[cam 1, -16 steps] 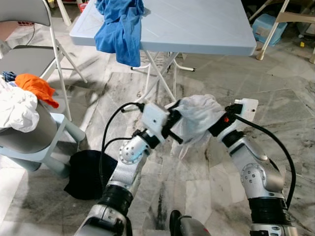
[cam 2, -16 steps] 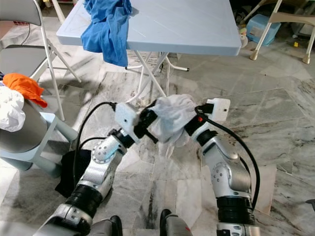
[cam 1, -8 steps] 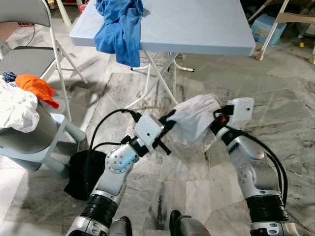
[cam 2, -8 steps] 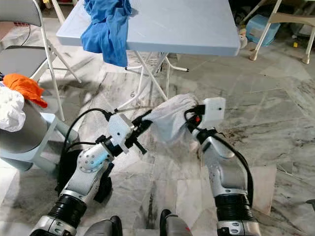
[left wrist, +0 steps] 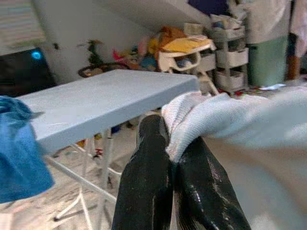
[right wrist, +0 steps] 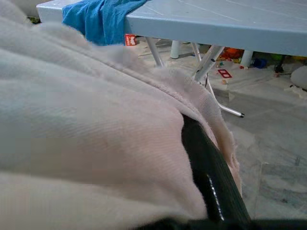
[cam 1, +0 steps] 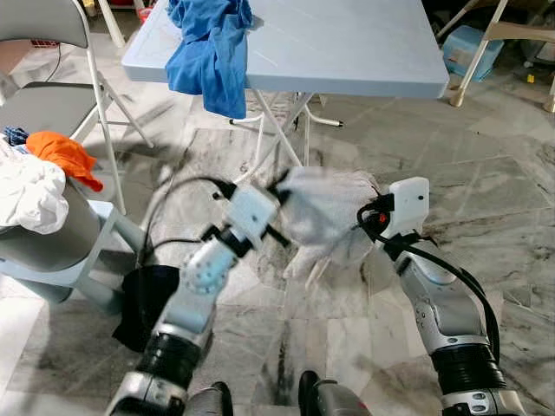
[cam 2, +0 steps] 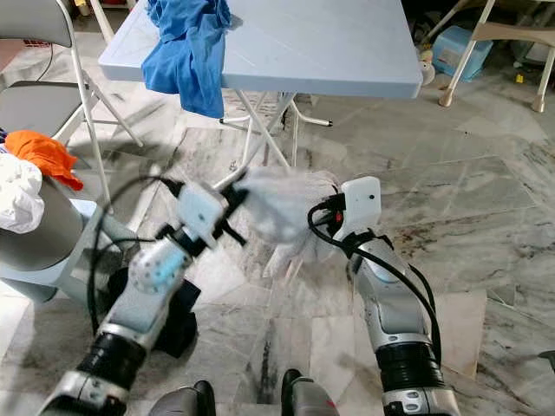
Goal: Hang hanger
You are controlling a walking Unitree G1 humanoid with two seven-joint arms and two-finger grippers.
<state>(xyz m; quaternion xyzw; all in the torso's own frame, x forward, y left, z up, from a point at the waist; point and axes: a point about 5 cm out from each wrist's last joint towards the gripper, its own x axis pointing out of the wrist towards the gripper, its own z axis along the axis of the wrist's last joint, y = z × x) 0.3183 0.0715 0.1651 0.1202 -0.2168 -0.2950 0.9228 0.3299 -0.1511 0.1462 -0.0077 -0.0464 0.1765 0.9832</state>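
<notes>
Left gripper [left wrist: 168, 158] pinches the white cloth's [cam 1: 334, 217] edge; right gripper [right wrist: 211, 191] looks clamped too. Soft, floppy, light, so grab hems.

1. Two silver arms with round, ball-like joints and black ribbed cuffs lower down
2. A white boxy camera housing sits on each wrist
3. Black cables loop from both wrists back along the forearms
4. Glossy black fingers [left wrist: 148, 182]
5. A small red mark near the right wrist
</notes>
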